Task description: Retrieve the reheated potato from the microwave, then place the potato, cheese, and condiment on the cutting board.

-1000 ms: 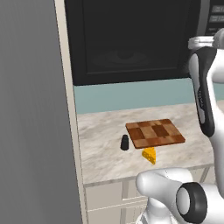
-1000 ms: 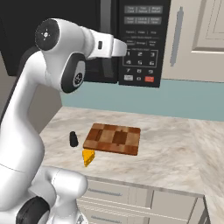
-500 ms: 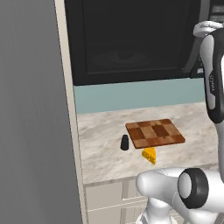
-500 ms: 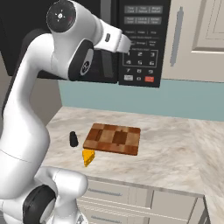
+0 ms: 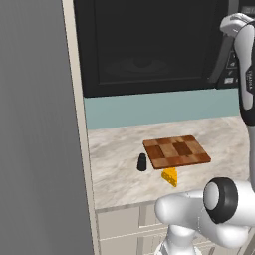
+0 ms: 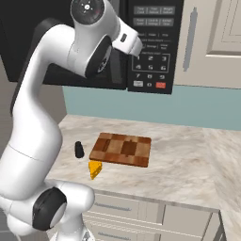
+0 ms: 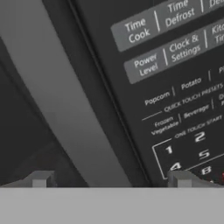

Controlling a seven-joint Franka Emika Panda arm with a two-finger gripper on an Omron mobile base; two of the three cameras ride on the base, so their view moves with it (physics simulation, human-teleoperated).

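Note:
The black microwave (image 5: pixel 144 45) hangs above the counter with its door shut; the potato is hidden. My gripper (image 7: pixel 110 179) is open, a short way in front of the door. Its two fingertips (image 7: pixel 41 178) stand on either side of the grey bar handle (image 7: pixel 65 100), beside the button panel (image 7: pixel 175 87). From the right, my hand (image 6: pixel 132 44) is at the door's handle edge. On the counter lies the checkered cutting board (image 6: pixel 121 149), with nothing on it. The black condiment (image 6: pixel 79 149) stands just left of it. The yellow cheese (image 6: pixel 95 169) lies in front of the board's near left corner.
A tall grey panel (image 5: pixel 35 124) walls off the left side of the counter. A beige cabinet door (image 6: pixel 212 37) with a long handle is right of the microwave. The marble counter (image 6: pixel 188 160) runs on to the right of the board.
My arm has risen, carrying the hand up and a little right to the microwave's handle. The jaws stayed open. The board, cheese and condiment have not moved.

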